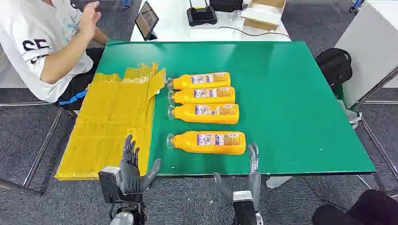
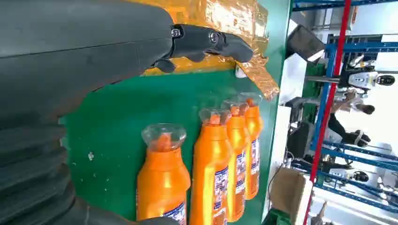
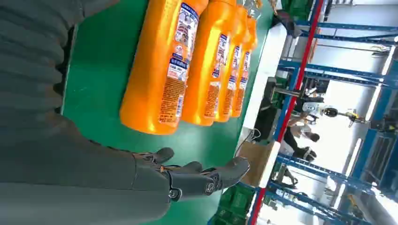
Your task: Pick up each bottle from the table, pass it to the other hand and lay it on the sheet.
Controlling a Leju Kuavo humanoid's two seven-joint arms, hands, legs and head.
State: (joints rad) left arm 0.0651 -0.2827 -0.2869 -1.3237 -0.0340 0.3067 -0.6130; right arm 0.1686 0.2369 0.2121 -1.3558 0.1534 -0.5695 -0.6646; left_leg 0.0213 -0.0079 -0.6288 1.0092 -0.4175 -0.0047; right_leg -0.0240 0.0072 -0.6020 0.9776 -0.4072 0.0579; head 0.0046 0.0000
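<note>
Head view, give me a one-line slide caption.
Four orange bottles lie on the green table beside a yellow sheet; both robot hands, left and right, open.

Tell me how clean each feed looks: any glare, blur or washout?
Head view: even light, sharp; the four orange plastic bottles read clearly on the green table. Left wrist view: the crinkled yellow sheet glints, and the left hand is soft. Right wrist view: background washed out bright, nearest label slightly blurred.
</note>
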